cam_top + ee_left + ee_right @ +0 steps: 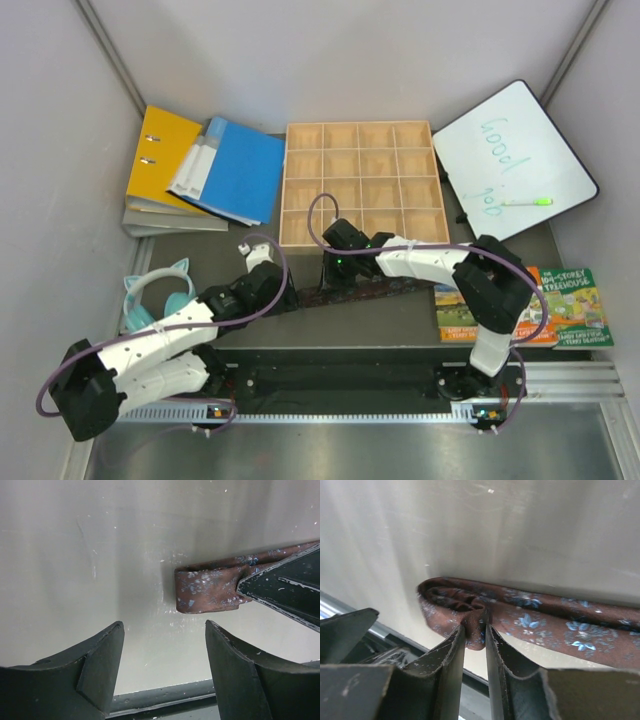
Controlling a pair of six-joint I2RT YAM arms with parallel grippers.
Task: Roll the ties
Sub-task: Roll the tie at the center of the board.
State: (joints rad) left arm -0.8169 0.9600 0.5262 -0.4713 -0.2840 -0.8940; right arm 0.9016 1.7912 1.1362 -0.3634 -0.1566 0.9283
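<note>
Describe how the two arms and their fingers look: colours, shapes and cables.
The left arm and the right arm have white links and bulky black joints. A thin purple cable loops along each arm. The left fingers and the right fingers are black and wedge-shaped, with pale scuffed edges.

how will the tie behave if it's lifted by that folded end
Probably floppy: the tie creases into soft folds where the right pincer pinches it, so the rest would likely drape and drag. It looks thin and flat, so probably light. The folded end may well uncurl if released.
</note>
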